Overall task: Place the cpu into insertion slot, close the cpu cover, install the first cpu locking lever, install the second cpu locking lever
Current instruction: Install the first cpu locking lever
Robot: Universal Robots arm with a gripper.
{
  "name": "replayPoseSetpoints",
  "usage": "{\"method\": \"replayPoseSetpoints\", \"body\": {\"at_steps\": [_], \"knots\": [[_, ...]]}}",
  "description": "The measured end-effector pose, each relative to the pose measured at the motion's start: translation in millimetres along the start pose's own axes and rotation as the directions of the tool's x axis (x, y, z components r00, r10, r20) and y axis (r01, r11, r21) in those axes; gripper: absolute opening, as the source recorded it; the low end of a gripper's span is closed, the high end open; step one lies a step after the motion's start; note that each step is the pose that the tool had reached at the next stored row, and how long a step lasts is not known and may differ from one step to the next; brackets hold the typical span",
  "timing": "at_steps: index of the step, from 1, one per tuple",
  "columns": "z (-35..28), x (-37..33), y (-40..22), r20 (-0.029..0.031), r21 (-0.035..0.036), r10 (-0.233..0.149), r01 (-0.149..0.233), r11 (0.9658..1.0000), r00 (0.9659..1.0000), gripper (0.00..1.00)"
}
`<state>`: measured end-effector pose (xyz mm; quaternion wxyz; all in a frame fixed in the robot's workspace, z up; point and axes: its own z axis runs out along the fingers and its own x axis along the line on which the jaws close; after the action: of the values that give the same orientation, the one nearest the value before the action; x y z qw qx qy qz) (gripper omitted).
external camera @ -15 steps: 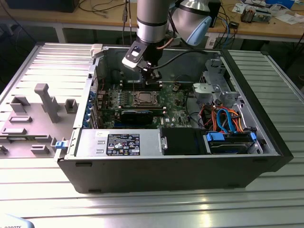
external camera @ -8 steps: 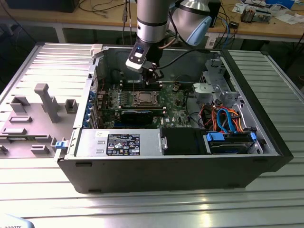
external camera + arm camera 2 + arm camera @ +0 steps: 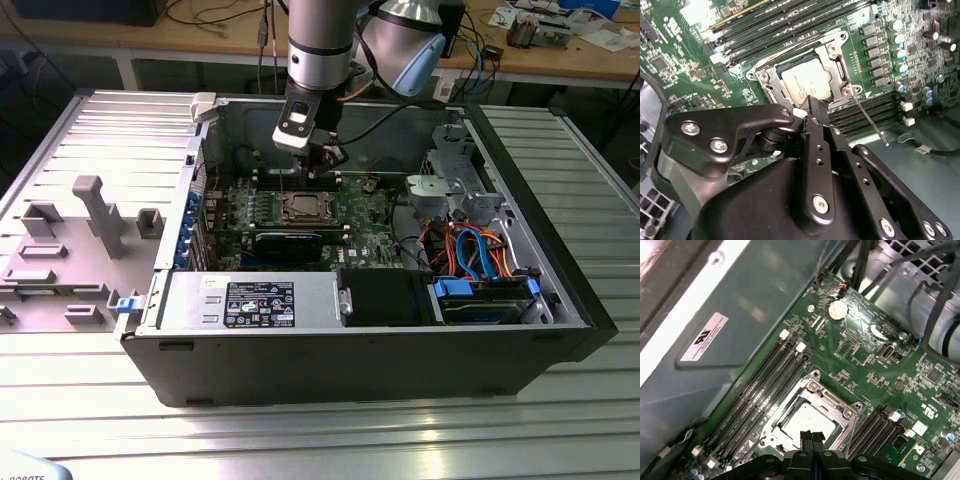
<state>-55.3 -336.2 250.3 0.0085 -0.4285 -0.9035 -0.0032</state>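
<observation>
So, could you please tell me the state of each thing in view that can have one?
cpu: seated in the insertion slot.
cpu cover: down flat over the cpu.
locking lever: unlatched, free end sticking out.
pincer: shut, tips by the cover's edge.
computer case: open.

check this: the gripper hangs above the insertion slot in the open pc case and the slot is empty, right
Not empty. In the first wrist view the cpu sits in the insertion slot, framed by the cpu cover. The rest holds: the gripper hangs above the slot in the open case.
</observation>
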Motion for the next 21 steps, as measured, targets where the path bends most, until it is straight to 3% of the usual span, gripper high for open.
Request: {"method": "replayPoseSetpoints", "body": {"at_steps": [3, 4, 5, 8, 9, 11, 12, 14, 15, 17, 18, 21], "knots": [[0.0, 0.0, 0.0, 0.0001, 0.0012, -0.068, 0.068, 0.9977, 0.9977, 0.11], [0.0, 0.0, 0.0, 0.0000, 0.0020, -0.109, 0.109, 0.9940, 0.9940, 0.11], [0.0, 0.0, 0.0, 0.0000, 0.0028, -0.154, 0.154, 0.9880, 0.9880, 0.11], [0.1, 0.0, 0.0, -0.0001, 0.0041, -0.224, 0.224, 0.9745, 0.9745, 0.11], [0.1, 0.0, 0.0, -0.0002, 0.0046, -0.252, 0.252, 0.9676, 0.9676, 0.11], [0.1, 0.0, 0.0, -0.0004, 0.0053, -0.289, 0.289, 0.9573, 0.9573, 0.11], [0.1, 0.0, 0.0, -0.0005, 0.0059, -0.320, 0.320, 0.9473, 0.9473, 0.11], [0.1, 0.0, 0.0, -0.0007, 0.0066, -0.360, 0.360, 0.9329, 0.9329, 0.11], [0.1, 0.0, 0.0, -0.0008, 0.0071, -0.388, 0.388, 0.9216, 0.9216, 0.11], [0.1, 0.0, 0.0, -0.0011, 0.0078, -0.422, 0.422, 0.9067, 0.9067, 0.11], [0.1, 0.0, 0.0, -0.0012, 0.0081, -0.442, 0.442, 0.8970, 0.8970, 0.11], [0.1, 0.0, 0.0, -0.0012, 0.0082, -0.445, 0.445, 0.8955, 0.8955, 0.11]]}}
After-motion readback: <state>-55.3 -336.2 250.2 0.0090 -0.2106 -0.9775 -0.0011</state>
